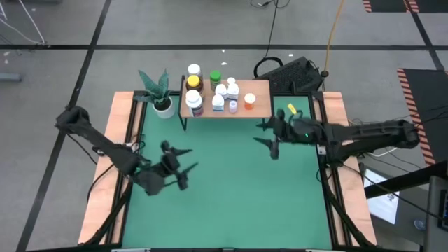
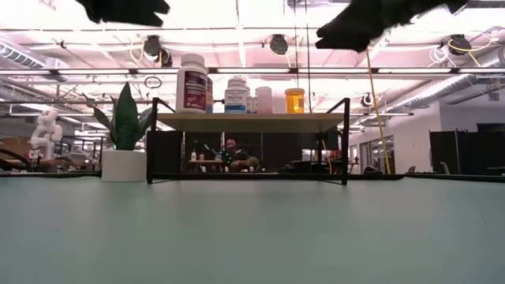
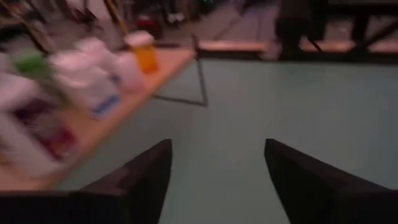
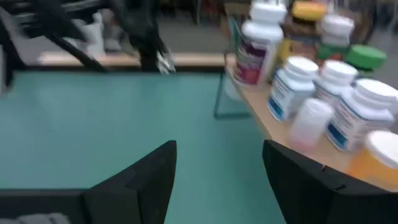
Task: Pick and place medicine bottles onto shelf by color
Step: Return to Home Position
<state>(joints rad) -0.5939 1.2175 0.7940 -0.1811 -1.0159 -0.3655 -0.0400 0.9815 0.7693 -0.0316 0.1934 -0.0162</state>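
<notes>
**Entry: medicine bottles (image 1: 220, 91) grouped on the shelf (image 1: 260, 105) at the far side of the desk (image 1: 231, 203), none held.**

I place the right gripper (image 1: 267, 137) near the shelf's right end and the left gripper (image 1: 186, 166) well apart. The shelf's long axis runs crosswise ahead of both, so I judge pulling back safe. The wrist views show left fingers (image 3: 146, 177) and right fingers (image 4: 146, 177) spread and empty. The low and right wrist views show the bottles upright.
</notes>
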